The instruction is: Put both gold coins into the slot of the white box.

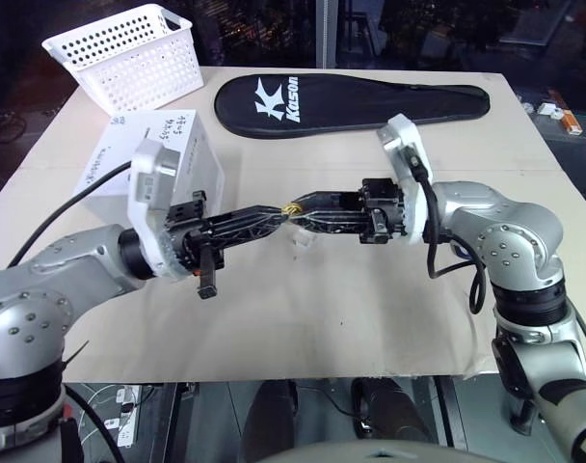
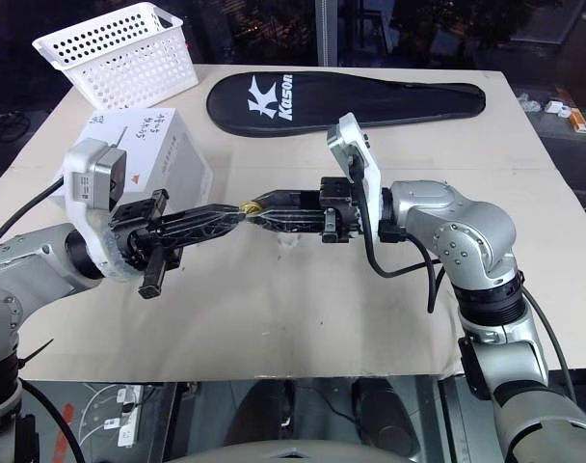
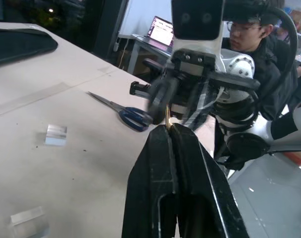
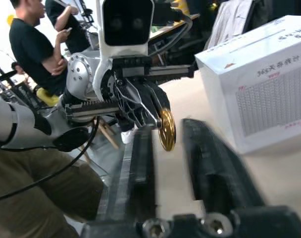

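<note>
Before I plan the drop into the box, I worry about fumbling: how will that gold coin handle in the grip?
Likely slippery: the gold coin looks polished, pinched only at its edge by the left gripper. Probably stiff, thin metal. If dropped onto the table, a round disc may roll.

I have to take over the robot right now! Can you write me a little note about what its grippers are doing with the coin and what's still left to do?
Left gripper: shut on a gold coin, held on edge above the table.
Right gripper: open, jaws on either side of that coin, tip to tip with the left gripper. Looks like a hand-over between the two.
White box: on the table behind the left arm, on the robot's left. Its slot can't be made out.
Done: one coin is off the table.
Left: put this coin into the slot.
</note>
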